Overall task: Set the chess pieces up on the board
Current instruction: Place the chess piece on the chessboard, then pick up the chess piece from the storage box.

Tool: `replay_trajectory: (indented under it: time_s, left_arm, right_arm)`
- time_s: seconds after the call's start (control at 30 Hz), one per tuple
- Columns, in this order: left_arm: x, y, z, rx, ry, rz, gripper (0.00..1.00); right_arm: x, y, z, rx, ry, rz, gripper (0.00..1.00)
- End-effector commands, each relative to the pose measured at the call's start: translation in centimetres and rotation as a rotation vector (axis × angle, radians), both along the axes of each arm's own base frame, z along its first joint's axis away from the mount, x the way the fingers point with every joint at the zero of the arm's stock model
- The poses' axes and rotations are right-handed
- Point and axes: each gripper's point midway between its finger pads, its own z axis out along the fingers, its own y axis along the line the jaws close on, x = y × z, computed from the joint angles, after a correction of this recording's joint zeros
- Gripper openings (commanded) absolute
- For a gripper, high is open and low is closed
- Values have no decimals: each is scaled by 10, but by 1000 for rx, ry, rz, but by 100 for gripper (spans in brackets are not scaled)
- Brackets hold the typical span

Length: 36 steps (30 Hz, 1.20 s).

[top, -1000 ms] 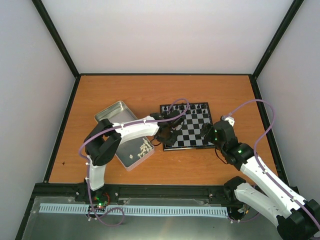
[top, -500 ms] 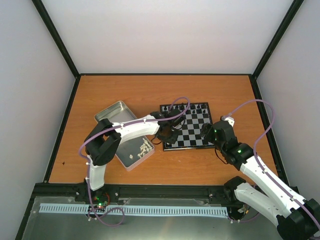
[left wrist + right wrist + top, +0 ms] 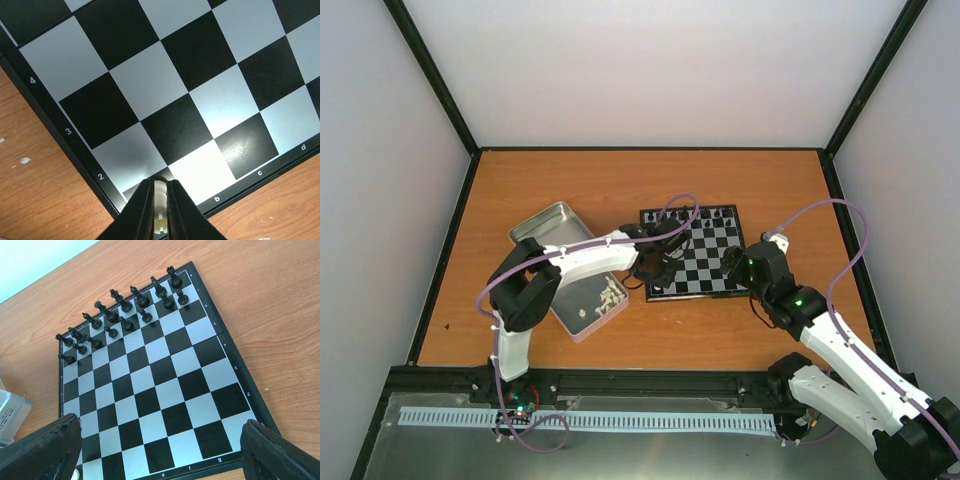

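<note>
The board [image 3: 700, 255] lies mid-table, with black figures [image 3: 705, 216] along its far rows. My left gripper [image 3: 653, 268] is over the board's near-left corner. In the left wrist view the left gripper [image 3: 160, 189] is shut on a white chess piece [image 3: 160, 202], just above the corner square beside the "2" and "b" marks on the board [image 3: 175, 90]. My right gripper [image 3: 736, 262] is open and empty at the board's near-right edge. In the right wrist view the right gripper [image 3: 159, 426] spans the near rows of the board [image 3: 165, 385], and the black figures [image 3: 120, 310] stand on the far rows.
A silver metal tin [image 3: 545, 225] lies left of the board, with several white pieces [image 3: 607, 297] in its near end. Its corner shows in the right wrist view [image 3: 10, 420]. The left arm reaches over the tin. Black rails bound the orange table.
My left gripper has shifted slightly toward the board's near-left corner with the white piece in it. The right arm has barely moved.
</note>
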Motion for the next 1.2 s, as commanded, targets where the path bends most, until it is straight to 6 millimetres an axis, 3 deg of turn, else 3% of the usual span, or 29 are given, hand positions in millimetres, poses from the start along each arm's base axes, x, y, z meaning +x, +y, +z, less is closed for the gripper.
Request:
replay_trajectory:
  time_s: [0.0,0.17,0.4,0.5,0.6,0.77,0.9,1.0,1.17]
  left_arm:
    - [-10,10,-4,26,27,-2,9]
    - [-1,8,8,25,-17,0,12]
    - [27,12,71,-79,-154,73,32]
    - [34,32,87,-108,-195,135,35]
    - [38,73,90,-94,-233,261,40]
    - [33,152,80,-56,-280,497,42]
    - [25,194,59,-54,-256,619,27]
    - [23,210,42,-37,-222,656,23]
    - [22,218,25,34,-194,669,23]
  right_arm:
    - [-1,-4,-1,-2,-9,-25,86]
    - [-1,-3,1,5,-12,-19,86]
    - [-4,0,0,8,1,2,86]
    - [-4,2,-2,11,11,11,86]
    - [-4,3,-5,14,20,16,86]
    - [-1,8,-8,17,34,24,86]
    - [3,11,-13,16,48,32,86]
    - [5,14,-15,14,57,38,86]
    - [7,16,-18,10,70,44,86]
